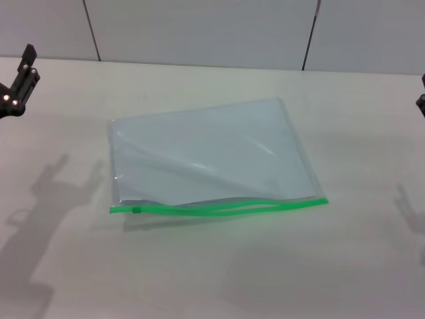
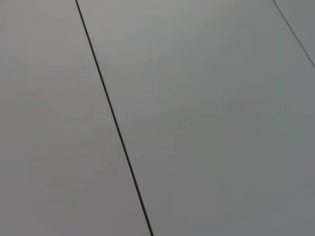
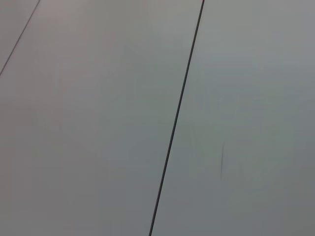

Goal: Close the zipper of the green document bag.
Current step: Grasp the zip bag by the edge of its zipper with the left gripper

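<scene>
The green document bag (image 1: 212, 153) lies flat in the middle of the table, a translucent pale bluish pouch. Its zipper (image 1: 219, 209) is a bright green strip along the near long edge. The two strips part slightly along the middle and right stretch. The small darker slider (image 1: 136, 210) sits near the left end. My left gripper (image 1: 18, 83) hangs at the far left edge of the head view, well away from the bag. My right gripper (image 1: 421, 100) barely shows at the far right edge. Neither wrist view shows the bag.
The pale table (image 1: 212, 279) stretches around the bag on all sides. A grey panelled wall (image 1: 199, 30) with dark seams stands behind it; both wrist views show only that wall (image 2: 197, 118) (image 3: 98, 118).
</scene>
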Robot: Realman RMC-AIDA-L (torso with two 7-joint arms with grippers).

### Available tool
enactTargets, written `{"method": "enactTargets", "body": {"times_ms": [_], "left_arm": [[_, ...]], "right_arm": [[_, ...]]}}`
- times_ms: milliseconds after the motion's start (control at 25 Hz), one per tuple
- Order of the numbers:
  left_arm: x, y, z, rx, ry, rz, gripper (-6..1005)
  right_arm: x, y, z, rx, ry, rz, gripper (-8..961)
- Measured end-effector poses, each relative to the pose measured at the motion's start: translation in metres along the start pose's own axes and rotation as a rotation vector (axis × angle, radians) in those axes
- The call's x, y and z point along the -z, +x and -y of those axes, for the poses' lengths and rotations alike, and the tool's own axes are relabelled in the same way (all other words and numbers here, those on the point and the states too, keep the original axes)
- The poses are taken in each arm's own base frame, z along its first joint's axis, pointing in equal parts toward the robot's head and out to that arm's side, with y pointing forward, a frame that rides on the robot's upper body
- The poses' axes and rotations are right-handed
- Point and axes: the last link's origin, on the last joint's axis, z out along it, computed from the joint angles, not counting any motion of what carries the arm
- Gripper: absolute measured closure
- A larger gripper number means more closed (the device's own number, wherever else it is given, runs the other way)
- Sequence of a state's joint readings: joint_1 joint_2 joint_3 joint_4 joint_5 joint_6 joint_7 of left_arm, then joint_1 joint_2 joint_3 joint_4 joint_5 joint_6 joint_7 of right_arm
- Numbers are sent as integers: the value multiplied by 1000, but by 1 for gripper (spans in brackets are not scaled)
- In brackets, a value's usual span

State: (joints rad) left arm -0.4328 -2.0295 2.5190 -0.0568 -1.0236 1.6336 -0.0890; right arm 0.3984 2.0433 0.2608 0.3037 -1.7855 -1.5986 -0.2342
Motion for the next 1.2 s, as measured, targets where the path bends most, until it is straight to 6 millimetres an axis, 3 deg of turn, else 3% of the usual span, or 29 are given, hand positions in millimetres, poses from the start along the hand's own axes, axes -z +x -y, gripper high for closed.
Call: {"method": "enactTargets", "body": {"times_ms": [520,680,760,800,920,1200], "left_arm": [[0,-1,-1,0,-10,5,266],[0,-5,-25,-9,-197,38,265],[2,-10,-51,-55,-408,65,264],[2,-10,-51,-55,-408,65,264],[17,-16,-77,-145,-618,73,263],[42,-20,-94,-200,-796,75,262]], "right_arm": [[0,0,-1,-2,-3,1,81],[0,0,-1,-2,-4,-2,81],[0,0,-1,-2,-4,-2,81],[-1,0,-1,-2,-5,-1,81],[-2,0,-2,-3,-13,3,80],[-3,1,-2,1,-16,-1,80]]}}
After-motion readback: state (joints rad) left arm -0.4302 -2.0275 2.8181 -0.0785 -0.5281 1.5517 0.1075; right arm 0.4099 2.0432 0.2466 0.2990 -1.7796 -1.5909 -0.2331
